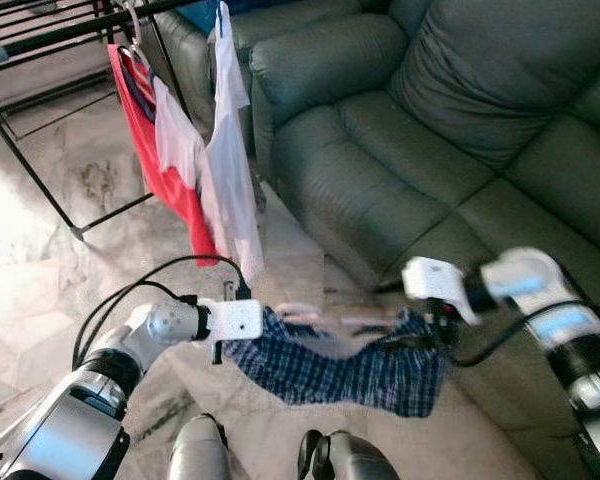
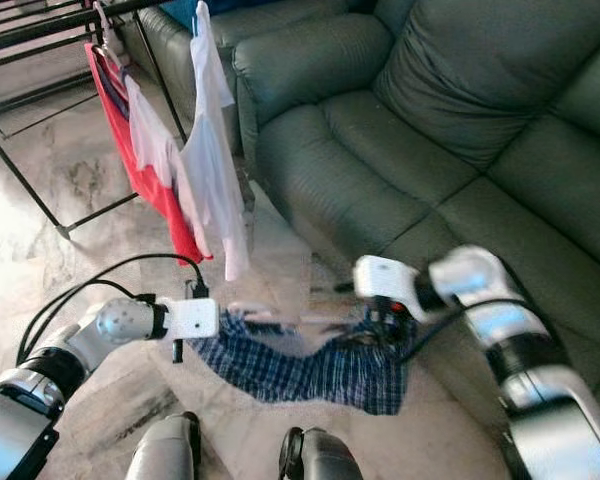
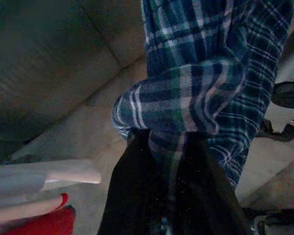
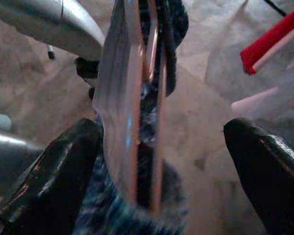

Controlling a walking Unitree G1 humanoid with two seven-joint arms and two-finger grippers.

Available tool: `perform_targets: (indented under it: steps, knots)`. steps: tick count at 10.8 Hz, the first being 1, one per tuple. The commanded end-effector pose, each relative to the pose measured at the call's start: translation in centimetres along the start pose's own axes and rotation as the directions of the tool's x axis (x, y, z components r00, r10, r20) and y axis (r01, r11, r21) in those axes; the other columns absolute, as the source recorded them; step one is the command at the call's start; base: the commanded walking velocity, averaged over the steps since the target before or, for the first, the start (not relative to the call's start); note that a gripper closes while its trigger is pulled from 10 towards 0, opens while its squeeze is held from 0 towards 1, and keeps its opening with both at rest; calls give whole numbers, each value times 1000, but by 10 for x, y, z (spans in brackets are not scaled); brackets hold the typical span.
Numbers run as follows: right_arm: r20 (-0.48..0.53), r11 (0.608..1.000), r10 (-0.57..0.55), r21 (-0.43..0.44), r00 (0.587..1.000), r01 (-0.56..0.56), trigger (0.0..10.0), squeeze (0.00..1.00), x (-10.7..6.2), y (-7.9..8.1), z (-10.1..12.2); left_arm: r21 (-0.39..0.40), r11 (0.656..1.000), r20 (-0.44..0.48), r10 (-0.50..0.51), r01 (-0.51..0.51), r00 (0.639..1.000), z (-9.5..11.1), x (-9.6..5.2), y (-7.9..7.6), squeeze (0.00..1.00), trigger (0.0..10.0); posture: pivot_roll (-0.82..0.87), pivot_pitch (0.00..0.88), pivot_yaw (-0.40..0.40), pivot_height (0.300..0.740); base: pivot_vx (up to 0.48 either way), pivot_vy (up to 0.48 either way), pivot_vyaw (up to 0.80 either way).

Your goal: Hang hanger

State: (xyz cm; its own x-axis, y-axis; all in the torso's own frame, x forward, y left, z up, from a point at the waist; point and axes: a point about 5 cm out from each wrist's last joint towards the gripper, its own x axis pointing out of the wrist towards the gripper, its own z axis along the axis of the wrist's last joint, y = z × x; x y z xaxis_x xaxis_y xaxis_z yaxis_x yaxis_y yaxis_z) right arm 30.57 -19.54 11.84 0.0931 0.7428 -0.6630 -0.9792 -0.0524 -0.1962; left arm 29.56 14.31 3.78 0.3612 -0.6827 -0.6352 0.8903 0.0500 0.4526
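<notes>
Now left gripper [image 3: 169, 196] clamped on plaid shirt [image 1: 350, 370], right gripper [image 4: 161, 171] fingers spread wide around pink hanger [image 4: 137, 122], near sofa [image 1: 460, 130], beside clothes rack [image 1: 40, 35].

Plaid shirt [image 1: 360, 372] between my grippers: navy blue with white and green checks. Hanger [image 4: 137, 112] pale pink, translucent. My fingers [image 4: 63, 181] black, my wrist housings white, my arms silver. Sofa [image 1: 460, 130] dark grey-green. Drying rack [image 1: 40, 40] black. On rack: red garment [image 1: 150, 150], white shirt [image 1: 230, 150]. Floor [image 1: 40, 260] pale marbled tile.
</notes>
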Motion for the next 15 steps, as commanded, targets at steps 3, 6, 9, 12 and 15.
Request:
perform_targets:
  steps: [3, 6, 9, 12, 15]
  knots:
    - [-3, 996, 86, 9, 996, -86, 0, 0, 8, -10, 6, 38, 999, 34, -28, 26, 999, 10, 7, -3, 0, 0, 39, 134, -91, 740, 0, 0, 0]
    - [-93, 978, 208, 55, 974, -203, 0, 0, 14, -5, -5, 54, 998, 41, -20, 18, 999, 14, 9, 2, 0, 0, 39, 133, -100, 740, 0, 0, 0]
    - [-110, 978, 208, 60, 972, -202, 0, 0, 16, -9, -4, 58, 998, 36, -7, 5, 999, 15, 9, 6, 0, 0, 40, 129, -106, 740, 0, 0, 0]
    - [-107, 978, 204, 56, 973, -199, 0, 0, 19, -11, -3, 60, 998, 34, -9, 7, 999, 16, 10, 5, 0, 0, 40, 128, -108, 740, 0, 0, 0]
    - [-94, 976, 210, 70, 973, -204, 0, 0, 18, -11, -4, 59, 998, 27, -12, 11, 1000, 14, 10, 4, 0, 0, 38, 130, -112, 740, 0, 0, 0]
